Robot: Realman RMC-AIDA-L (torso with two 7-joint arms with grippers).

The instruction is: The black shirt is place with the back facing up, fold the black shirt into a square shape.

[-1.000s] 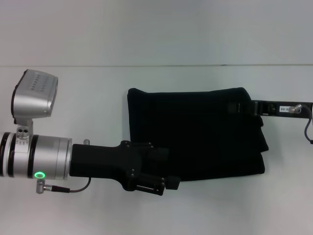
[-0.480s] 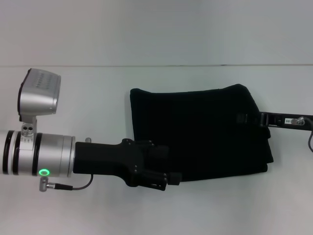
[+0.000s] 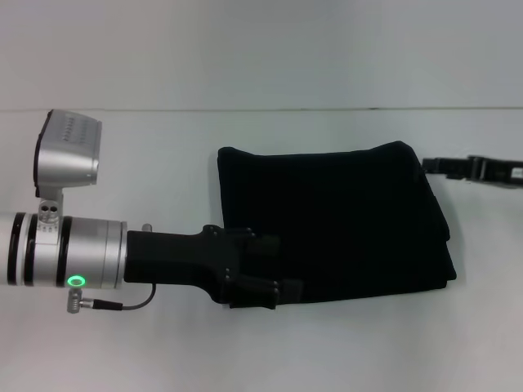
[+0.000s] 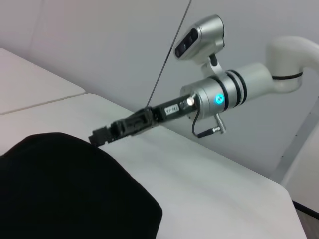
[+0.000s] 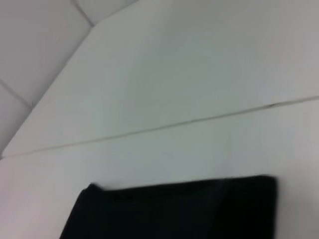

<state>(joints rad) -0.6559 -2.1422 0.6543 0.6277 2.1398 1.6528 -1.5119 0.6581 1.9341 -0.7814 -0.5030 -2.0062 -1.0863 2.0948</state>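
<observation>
Shirt: the black shirt (image 3: 335,220) lay mid-table (image 3: 163,155) as a folded, near-square block, long axis running 9 to 3 o'clock.
Left tool: my left tool (image 3: 260,282) overlapped its 7 o'clock corner; grip state I could not tell.
Right tool: my right tool (image 3: 482,169) sat clear at 2 o'clock; opening unclear.
Nearer arm: left.

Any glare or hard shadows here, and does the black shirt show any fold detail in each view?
Head view: even light, no glare on the table; the black shirt is one dark mass, and the left hand merges with its near edge. Left wrist view: no hard shadows; the right hand stands out against white. Right wrist view: only a featureless strip of shirt.
</observation>
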